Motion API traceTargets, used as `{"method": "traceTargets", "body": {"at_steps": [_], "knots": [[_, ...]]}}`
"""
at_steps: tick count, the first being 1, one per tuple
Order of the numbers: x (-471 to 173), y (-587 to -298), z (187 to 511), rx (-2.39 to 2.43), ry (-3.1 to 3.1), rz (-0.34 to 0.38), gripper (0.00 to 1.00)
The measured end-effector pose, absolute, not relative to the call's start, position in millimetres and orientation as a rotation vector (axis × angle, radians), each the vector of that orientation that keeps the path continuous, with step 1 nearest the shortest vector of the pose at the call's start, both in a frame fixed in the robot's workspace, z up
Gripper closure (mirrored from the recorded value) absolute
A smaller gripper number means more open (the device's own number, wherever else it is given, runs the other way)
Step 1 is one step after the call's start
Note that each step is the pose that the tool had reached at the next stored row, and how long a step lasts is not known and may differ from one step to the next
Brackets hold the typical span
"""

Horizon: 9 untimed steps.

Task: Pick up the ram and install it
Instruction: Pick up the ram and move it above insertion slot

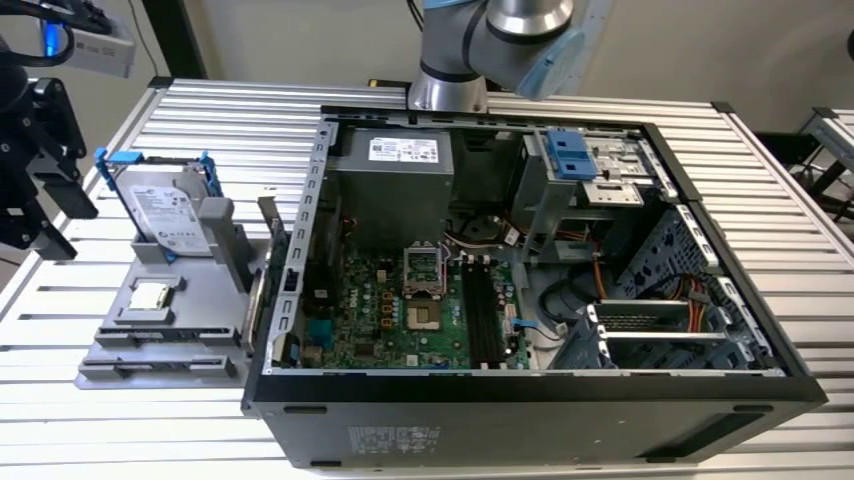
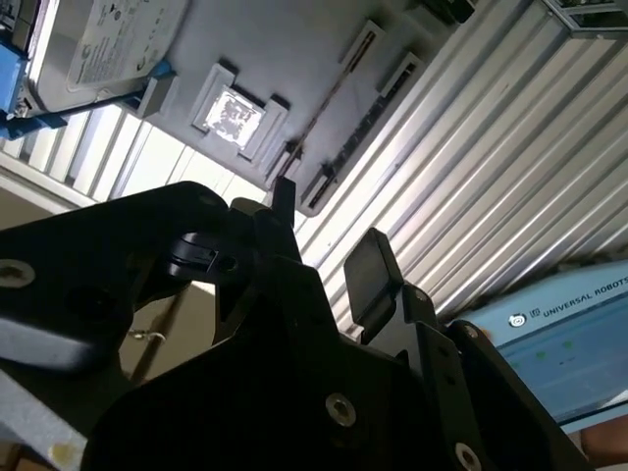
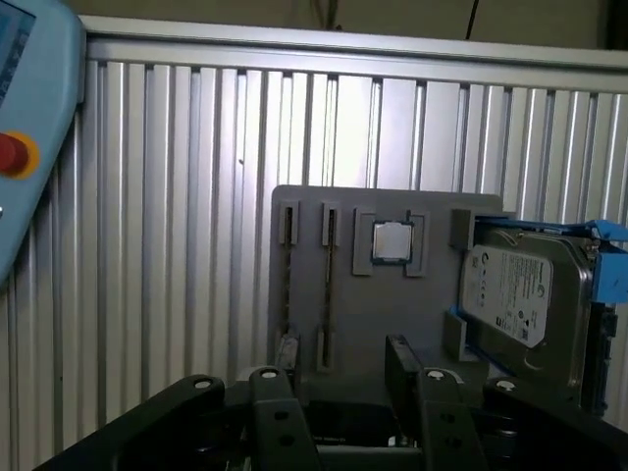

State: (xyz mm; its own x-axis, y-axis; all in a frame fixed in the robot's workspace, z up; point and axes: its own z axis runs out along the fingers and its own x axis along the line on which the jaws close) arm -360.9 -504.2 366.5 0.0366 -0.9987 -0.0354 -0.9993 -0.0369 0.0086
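The ram [image 3: 329, 285] is a thin stick standing on edge in a slot of the grey tray [image 3: 392, 324], beside the small square processor chip [image 3: 392, 240]. In the second wrist view the ram [image 2: 324, 103] is a thin dark line. In the exterior view the ram [image 1: 251, 296] stands along the tray's edge nearest the camera. My gripper [image 1: 56, 190] hangs at the exterior view's far left, apart from the tray [image 1: 160, 350] and facing it. Its black fingers [image 2: 373, 270] stand apart with nothing between them. The motherboard's black slots [image 1: 482, 312] lie inside the open case.
A silver hard drive [image 1: 170, 212] in a blue-handled bracket stands at the tray's far end. The open computer case [image 1: 534, 395] takes up the middle of the ribbed metal table [image 1: 227, 120]. A teach pendant [image 3: 29, 128] with a red button lies on the table. The arm's base [image 1: 454, 85] stands behind the case.
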Motion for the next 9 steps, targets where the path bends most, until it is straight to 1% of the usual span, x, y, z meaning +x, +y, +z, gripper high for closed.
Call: {"method": "traceTargets", "body": {"at_steps": [9], "knots": [[-361, -509, 354, -2.204, 2.213, 0.051, 0.00]]}}
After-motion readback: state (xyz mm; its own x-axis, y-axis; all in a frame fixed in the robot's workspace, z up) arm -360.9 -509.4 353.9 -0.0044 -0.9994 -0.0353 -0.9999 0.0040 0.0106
